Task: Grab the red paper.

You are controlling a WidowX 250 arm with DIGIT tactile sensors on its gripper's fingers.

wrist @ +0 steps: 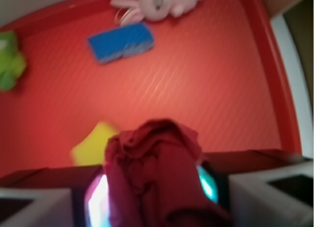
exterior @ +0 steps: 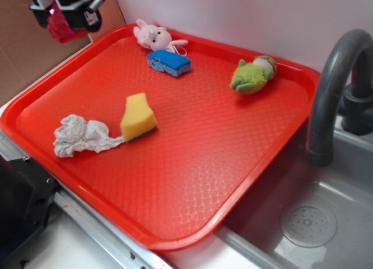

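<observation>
The black robot gripper [exterior: 63, 18] is hanging high above the far left corner of the big red plastic tray [exterior: 192, 181], jaws clamped on the small dark crimson wad of wrinkly paper [wrist: 152, 173], which is bulging out between them. Lifted well clear, the wad is touching nothing below, so the grab looks done. The tray is holding a crumpled white paper wad [exterior: 78, 135] touching a yellow sponge wedge [exterior: 139, 117], a blue sponge [exterior: 169, 63] just beside a pink plush bunny [exterior: 154, 36], and a green plush toy [exterior: 253, 74] well apart.
</observation>
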